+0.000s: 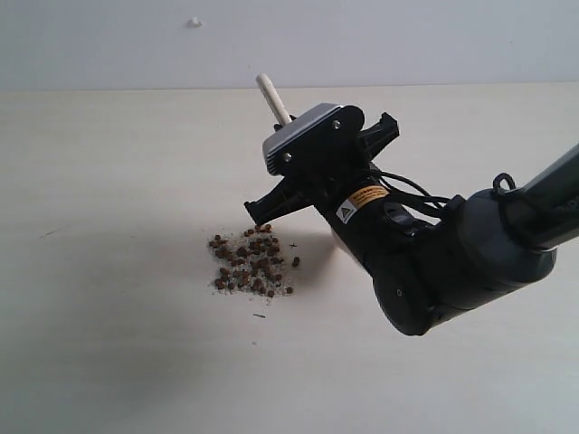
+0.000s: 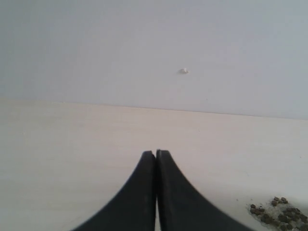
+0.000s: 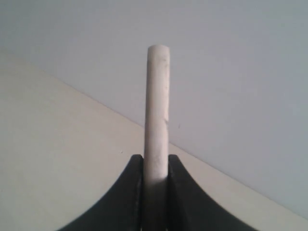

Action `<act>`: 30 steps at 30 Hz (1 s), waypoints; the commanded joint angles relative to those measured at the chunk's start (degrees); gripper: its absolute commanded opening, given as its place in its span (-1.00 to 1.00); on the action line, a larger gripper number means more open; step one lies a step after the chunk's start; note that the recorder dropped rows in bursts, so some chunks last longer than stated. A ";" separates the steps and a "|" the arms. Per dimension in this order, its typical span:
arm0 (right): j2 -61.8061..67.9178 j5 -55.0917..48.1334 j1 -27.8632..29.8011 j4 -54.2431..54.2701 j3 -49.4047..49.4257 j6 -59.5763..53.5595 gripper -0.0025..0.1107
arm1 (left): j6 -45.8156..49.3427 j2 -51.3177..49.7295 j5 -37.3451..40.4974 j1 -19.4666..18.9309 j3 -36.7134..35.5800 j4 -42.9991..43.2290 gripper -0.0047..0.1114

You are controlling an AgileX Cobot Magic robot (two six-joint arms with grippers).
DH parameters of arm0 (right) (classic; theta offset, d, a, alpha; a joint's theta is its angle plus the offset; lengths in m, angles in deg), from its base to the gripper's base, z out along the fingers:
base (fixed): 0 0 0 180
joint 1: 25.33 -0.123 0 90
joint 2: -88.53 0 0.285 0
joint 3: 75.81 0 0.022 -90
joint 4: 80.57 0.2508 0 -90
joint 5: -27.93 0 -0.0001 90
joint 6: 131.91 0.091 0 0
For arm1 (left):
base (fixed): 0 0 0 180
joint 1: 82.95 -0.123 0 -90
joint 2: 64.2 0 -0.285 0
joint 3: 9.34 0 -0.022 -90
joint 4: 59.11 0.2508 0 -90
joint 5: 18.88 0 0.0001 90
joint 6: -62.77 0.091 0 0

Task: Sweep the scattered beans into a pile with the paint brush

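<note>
The beans (image 1: 251, 262) lie as one dense reddish-brown pile with whitish crumbs on the pale table, just below and left of my right arm's wrist (image 1: 326, 158). One bean (image 1: 296, 261) sits slightly apart on the right. My right gripper (image 3: 156, 161) is shut on the paint brush's light wooden handle (image 3: 157, 106), whose end sticks up past the wrist camera (image 1: 271, 98). Bristles and ferrule are hidden behind the arm. My left gripper (image 2: 156, 153) is shut and holds nothing. It hovers over bare table, with the pile's edge (image 2: 281, 211) off to one side.
The table (image 1: 109, 181) meets a plain light wall (image 1: 407, 36) at the back. A small white speck (image 1: 194, 22) sits on the wall. A thin dark sliver (image 1: 260, 316) lies just in front of the pile.
</note>
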 commanded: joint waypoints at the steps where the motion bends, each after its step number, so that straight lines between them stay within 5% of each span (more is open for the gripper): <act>1: -0.08 -2.46 -0.05 0.49 -0.36 2.60 -0.96 | -0.17 0.36 -0.06 0.37 -0.21 0.24 -0.92; 23: -0.08 -6.65 -0.05 -5.24 -3.25 24.01 -0.96 | -0.17 0.36 -0.06 0.37 -0.21 0.24 -0.92; 30: -2.10 -4.52 -0.05 -5.52 -3.25 19.09 -0.96 | -0.17 0.36 -0.06 0.37 -0.21 0.24 -0.92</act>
